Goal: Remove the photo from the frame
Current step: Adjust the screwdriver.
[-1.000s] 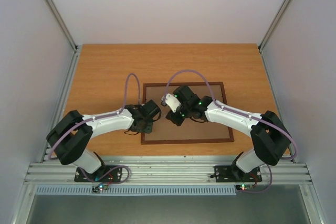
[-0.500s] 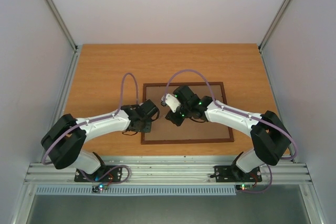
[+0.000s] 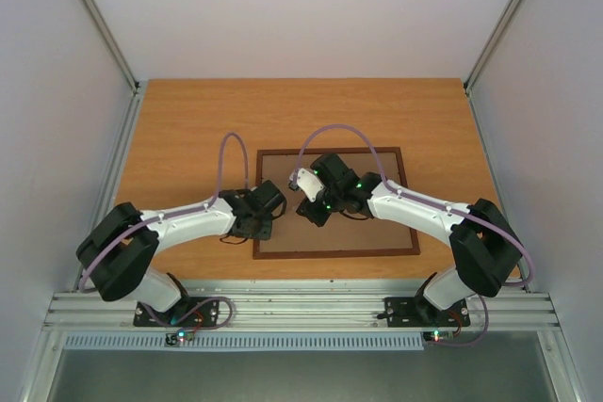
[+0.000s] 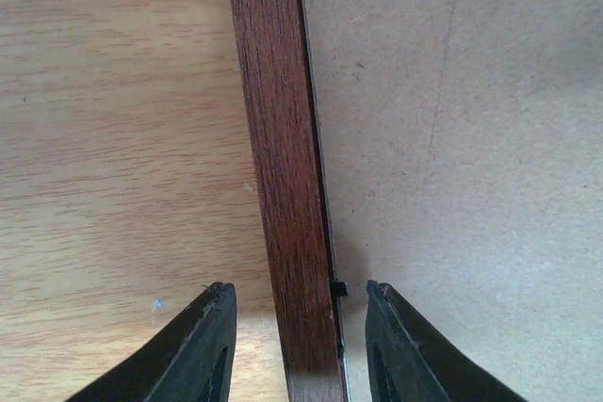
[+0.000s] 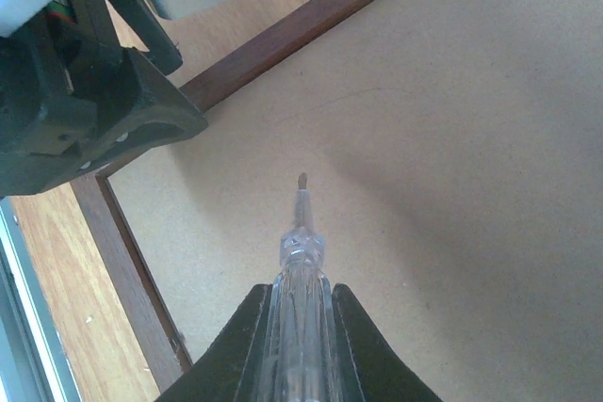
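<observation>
The frame lies face down on the table, its brown hardboard back facing up. The photo is hidden under that back. My left gripper is open and straddles the frame's left rail, with a gap on each side of the wood. A small black tab sits at the rail's inner edge between the fingers. My right gripper is shut on a clear-handled screwdriver, whose tip hovers over the hardboard near the left gripper's body.
The orange wooden table is walled by white panels on three sides. An aluminium rail runs along the near edge. Both arms reach in over the frame's left half.
The left arm's elbow shifted slightly, while its gripper stayed at the frame's left rail. The right arm and screwdriver have not moved.
</observation>
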Controlling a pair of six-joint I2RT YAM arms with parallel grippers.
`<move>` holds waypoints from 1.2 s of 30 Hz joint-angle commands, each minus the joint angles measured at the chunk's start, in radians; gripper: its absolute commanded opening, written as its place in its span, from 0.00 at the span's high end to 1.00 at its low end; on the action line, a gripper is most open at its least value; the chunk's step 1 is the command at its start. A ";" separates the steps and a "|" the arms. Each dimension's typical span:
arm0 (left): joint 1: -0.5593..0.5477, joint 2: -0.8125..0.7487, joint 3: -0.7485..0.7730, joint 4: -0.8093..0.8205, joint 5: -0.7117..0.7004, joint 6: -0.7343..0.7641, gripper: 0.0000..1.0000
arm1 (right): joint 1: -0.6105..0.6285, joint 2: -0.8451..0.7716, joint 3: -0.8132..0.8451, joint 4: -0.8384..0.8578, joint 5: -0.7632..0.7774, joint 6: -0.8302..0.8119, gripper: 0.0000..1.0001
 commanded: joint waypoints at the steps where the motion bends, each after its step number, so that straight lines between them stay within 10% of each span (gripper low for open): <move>1: -0.005 0.038 0.021 0.027 -0.021 0.000 0.62 | -0.004 -0.024 -0.003 0.013 -0.017 0.008 0.99; 20: -0.003 -0.012 -0.019 0.027 0.006 0.000 0.87 | -0.004 -0.020 0.001 0.010 -0.029 0.003 0.99; 26: 0.005 -0.108 -0.078 0.042 0.051 -0.005 0.49 | -0.004 -0.025 0.004 0.012 -0.032 0.001 0.99; 36: 0.201 -0.306 -0.158 0.195 0.270 -0.013 0.40 | -0.005 -0.022 0.026 0.107 -0.034 0.024 0.99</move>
